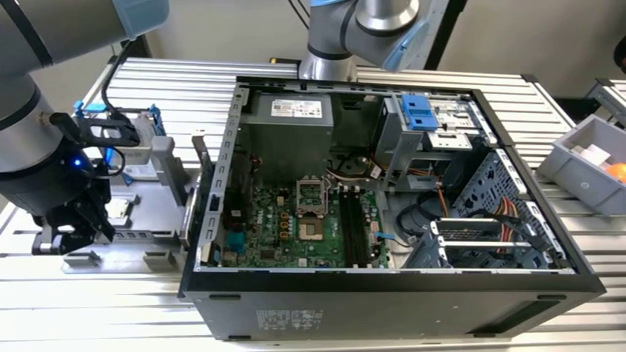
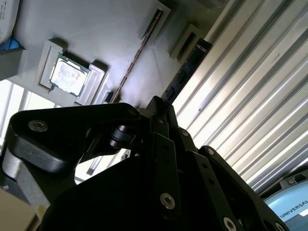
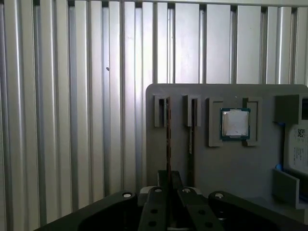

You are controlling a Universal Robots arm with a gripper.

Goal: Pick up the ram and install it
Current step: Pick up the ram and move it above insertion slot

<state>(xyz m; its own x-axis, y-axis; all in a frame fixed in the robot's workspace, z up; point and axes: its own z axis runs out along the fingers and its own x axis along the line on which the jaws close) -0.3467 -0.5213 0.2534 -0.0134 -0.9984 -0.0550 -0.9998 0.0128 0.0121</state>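
The gripper [image 3: 169, 175] is pinched shut on the ram [image 3: 168, 139]. In both wrist views the thin stick runs straight out from between the two black fingers [image 3: 161, 180]. Its far end is clear of the small slot of the grey tray [image 3: 216, 168].

The ram is held thin edge down, so it looks like a long dark line. In the second wrist view the ram [image 2: 187, 67] shows a dark blue side with tiny spots.

Just beside it stands another stick [image 3: 191, 139], also on its edge. Past that one, a square computer chip [image 3: 235, 122] lies flat in its own holder.

In the exterior view, the gripper [image 1: 86, 231] is at the lower left of the frame, over the tray [image 1: 146, 213]. The open computer case [image 1: 391, 293] fills the middle, well apart from it. Everything sits on a ribbed metal table [image 1: 98, 308].
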